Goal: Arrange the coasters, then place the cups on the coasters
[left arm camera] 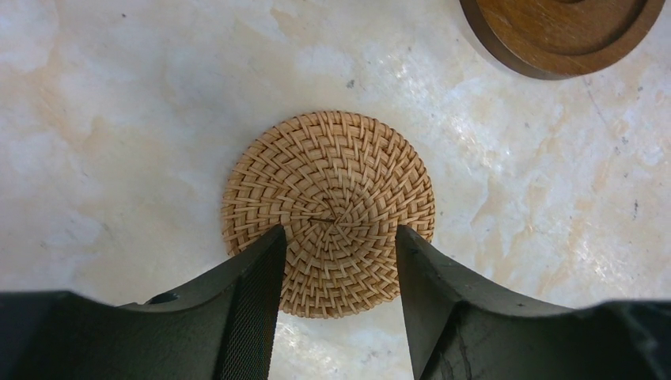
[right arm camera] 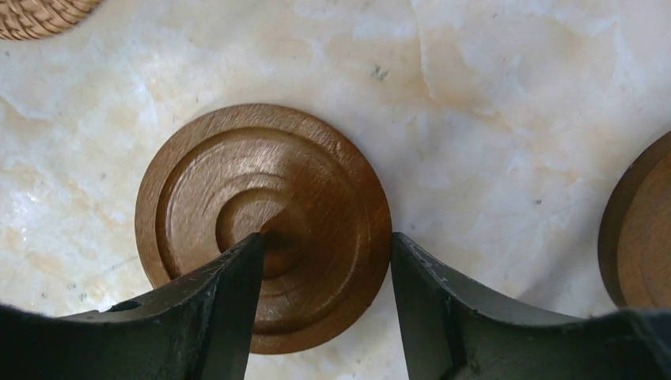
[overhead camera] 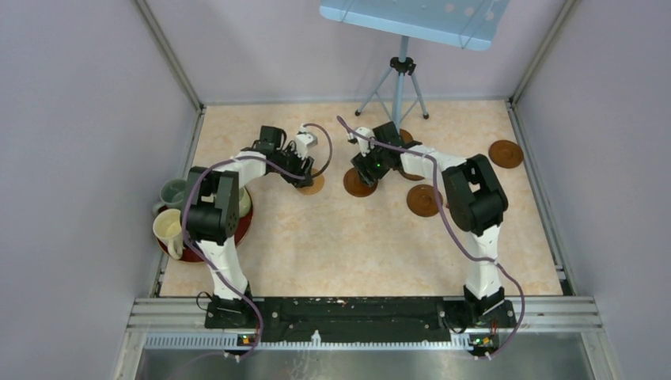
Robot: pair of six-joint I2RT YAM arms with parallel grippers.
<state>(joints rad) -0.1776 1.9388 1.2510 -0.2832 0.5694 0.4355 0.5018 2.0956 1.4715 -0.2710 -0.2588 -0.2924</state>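
Note:
A woven tan coaster (left arm camera: 328,190) lies flat on the marble table, and my left gripper (left arm camera: 340,233) hovers open above it, fingers spread over its near half. From above, the left gripper (overhead camera: 304,177) sits at that tan coaster (overhead camera: 314,186). My right gripper (right arm camera: 326,241) is open over a dark wooden coaster (right arm camera: 237,198), with one fingertip above its centre and the other at its right rim. In the top view the right gripper (overhead camera: 365,172) is over that coaster (overhead camera: 358,185). More wooden coasters (overhead camera: 423,200) (overhead camera: 506,153) lie to the right. A green-grey cup (overhead camera: 172,193) and a cream cup (overhead camera: 167,228) stand at far left.
The dark red tray (overhead camera: 242,226) lies under the left arm's elbow, with the cups on it. A tripod (overhead camera: 402,79) carrying a light blue board stands at the back. Another wooden coaster (right arm camera: 642,229) lies just right of the right gripper. Purple walls close in both sides.

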